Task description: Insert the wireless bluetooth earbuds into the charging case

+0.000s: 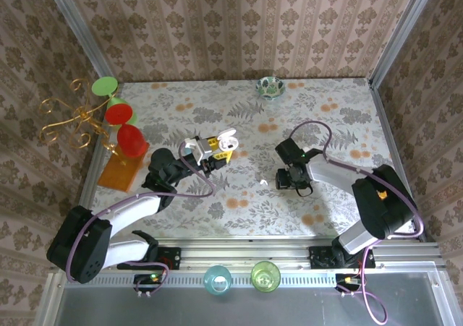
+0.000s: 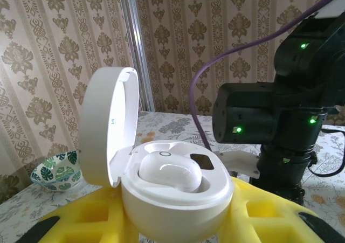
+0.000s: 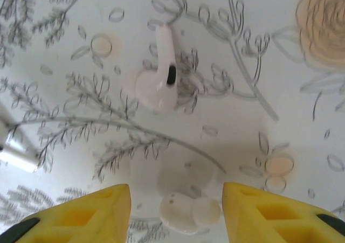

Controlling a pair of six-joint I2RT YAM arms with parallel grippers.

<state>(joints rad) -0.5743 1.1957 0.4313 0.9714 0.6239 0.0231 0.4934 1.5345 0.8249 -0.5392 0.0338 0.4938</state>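
Floral tablecloth [image 3: 269, 146] lies under the right gripper [image 3: 173, 197], jaws apart astride a white earbud [image 3: 180, 213], likely poised to pinch it. At its nine o'clock, the left gripper [image 1: 219, 151] clamps the open charging case [image 2: 178, 200] upright, presumably for loading.

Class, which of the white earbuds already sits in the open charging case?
The rounded earbud seated in the open white case gripped by the left end effector. The stemmed earbud lies loose on the table instead.
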